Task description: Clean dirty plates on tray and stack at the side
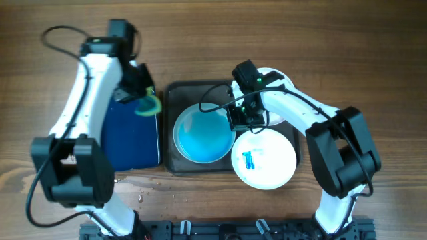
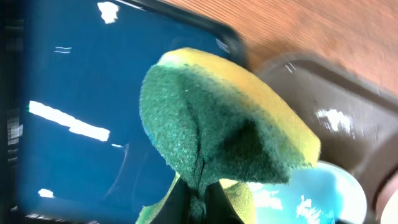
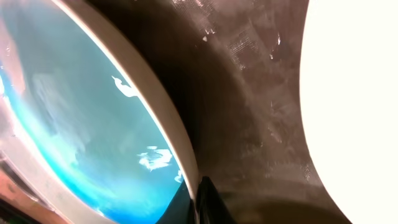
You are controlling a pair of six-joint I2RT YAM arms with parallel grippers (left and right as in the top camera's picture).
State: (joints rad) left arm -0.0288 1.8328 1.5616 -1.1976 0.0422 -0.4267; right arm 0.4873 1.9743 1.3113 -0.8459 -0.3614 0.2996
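- Three plates [image 1: 267, 163] are lying flat, face up, around the dark grey tray [image 1: 171, 160], whose long axis is running left-right. Only the back right one is looking clean and none is stacked aside, so nearly everything is remaining.
- Left gripper [image 2: 198, 204] is pinching a green-yellow sponge [image 2: 211, 124] above the blue tray [image 2: 62, 93].
- Right gripper [image 3: 202, 202] is sitting at the blue-washed plate [image 3: 81, 124] rim; it is gripping it.

Three plates [image 1: 203, 133] [image 1: 263, 160] [image 1: 283, 77], two trays [image 1: 175, 92] [image 1: 137, 140], one sponge [image 1: 148, 105]
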